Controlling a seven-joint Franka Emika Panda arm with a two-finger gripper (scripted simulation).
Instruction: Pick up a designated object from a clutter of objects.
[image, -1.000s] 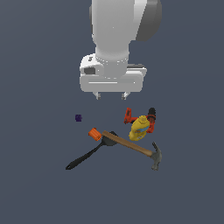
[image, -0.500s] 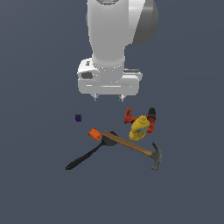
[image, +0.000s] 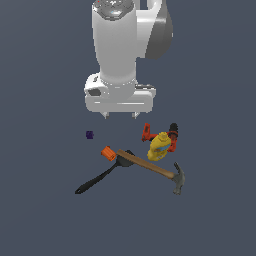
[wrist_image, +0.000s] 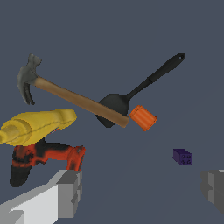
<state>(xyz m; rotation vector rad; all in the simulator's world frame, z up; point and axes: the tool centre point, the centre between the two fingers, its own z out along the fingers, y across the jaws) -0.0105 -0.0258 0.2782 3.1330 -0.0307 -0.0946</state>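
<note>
1. Dark grey floor (image: 45, 210) fills your view.
2. Your gripper (image: 120, 115) hangs above it, fingers spread wide, holding nothing.
3. You'll find the purple block (image: 89, 134) lying alone, apart from the orange block (image: 108, 153) and hammer (image: 152, 169).

Arm body shifts toward exterior view's left over last second. Gripper (image: 120, 115) moves with it, now closer above purple block (image: 89, 134), yet not directly over it. Height appears slightly lower. Jaws spread wide throughout.
</note>
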